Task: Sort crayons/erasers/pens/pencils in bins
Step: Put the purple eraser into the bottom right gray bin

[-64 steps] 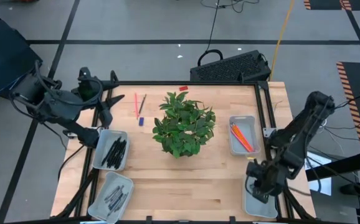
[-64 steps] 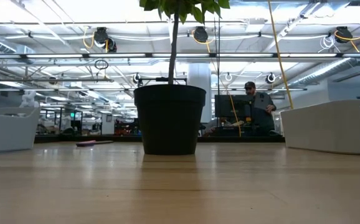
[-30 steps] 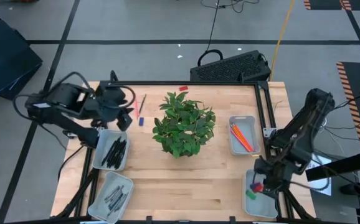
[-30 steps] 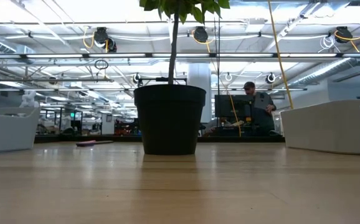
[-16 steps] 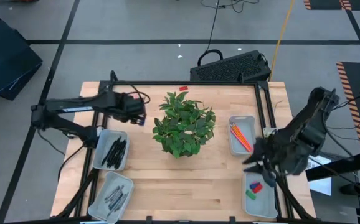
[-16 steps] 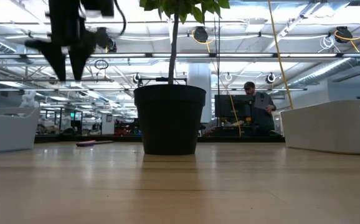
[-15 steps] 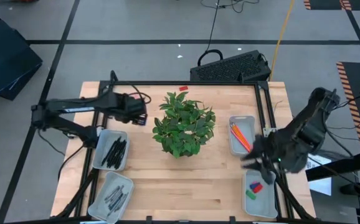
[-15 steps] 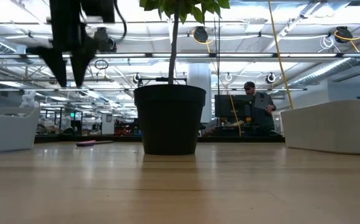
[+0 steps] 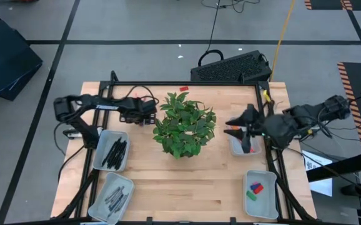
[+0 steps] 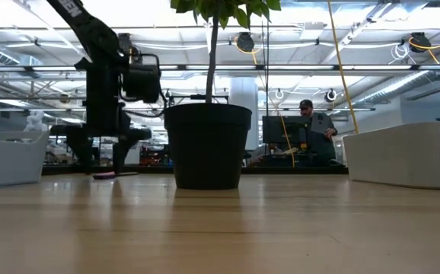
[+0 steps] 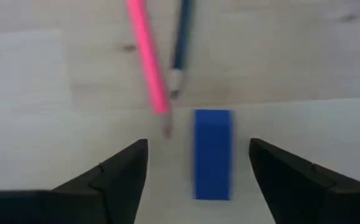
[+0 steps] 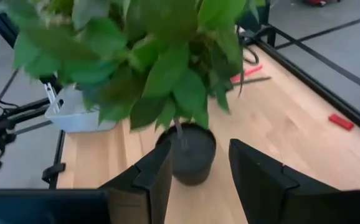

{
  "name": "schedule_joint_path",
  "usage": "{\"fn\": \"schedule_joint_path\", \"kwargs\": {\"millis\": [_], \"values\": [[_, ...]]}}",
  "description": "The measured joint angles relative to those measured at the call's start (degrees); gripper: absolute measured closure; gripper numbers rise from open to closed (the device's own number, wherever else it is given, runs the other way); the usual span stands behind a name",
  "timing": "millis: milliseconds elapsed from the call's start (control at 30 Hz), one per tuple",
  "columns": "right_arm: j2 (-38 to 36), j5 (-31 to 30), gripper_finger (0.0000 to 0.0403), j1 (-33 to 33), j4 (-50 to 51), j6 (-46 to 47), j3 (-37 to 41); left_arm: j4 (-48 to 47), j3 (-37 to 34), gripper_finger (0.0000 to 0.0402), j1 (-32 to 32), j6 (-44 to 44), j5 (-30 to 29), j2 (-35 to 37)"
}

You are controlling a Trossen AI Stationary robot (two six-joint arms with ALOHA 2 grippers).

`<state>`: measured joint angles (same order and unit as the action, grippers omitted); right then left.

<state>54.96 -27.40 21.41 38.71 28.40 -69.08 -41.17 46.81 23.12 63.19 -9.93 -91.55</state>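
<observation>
Fingers (image 11: 121,174) of the left gripper (image 11: 198,177) stood apart above a blue eraser (image 11: 213,154) on the table (image 9: 187,181), beside a pink pencil (image 11: 147,59); right gripper (image 9: 238,128) hovered, fingers apart, near the plant (image 9: 183,125).

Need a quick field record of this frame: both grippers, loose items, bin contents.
left gripper: open, low over the table, straddling the blue eraser
right gripper: open, above the pencil bin, facing the plant
loose items: pink pencil and dark pencil beside the blue eraser; red eraser near the table's far edge
pen bin: black pens
near-left bin: dark sticks, kind unclear
eraser bin: blue, red and green erasers
</observation>
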Motion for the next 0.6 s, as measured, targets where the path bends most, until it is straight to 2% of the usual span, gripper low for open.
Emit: {"fn": "schedule_joint_path", "kwargs": {"millis": [133,267,467,600], "values": [[0.4,5.3,0.0250,-4.7,-2.5,-2.8,0.0,1.3,0.3,0.0144,0.5,1.8,1.6,-2.5],[0.7,8.0,0.0250,-7.1,-2.5,-3.7,0.0,1.9,0.3,0.0194,0.1,5.6,3.7,-2.6],[1.2,8.2,0.0250,-8.2,-2.5,-4.5,0.1,1.8,0.3,0.0287,0.2,7.4,5.0,-2.6],[1.3,8.0,0.0250,-8.3,-3.6,-5.6,0.1,1.6,0.3,0.0329,0.2,7.5,5.2,-2.6]]}}
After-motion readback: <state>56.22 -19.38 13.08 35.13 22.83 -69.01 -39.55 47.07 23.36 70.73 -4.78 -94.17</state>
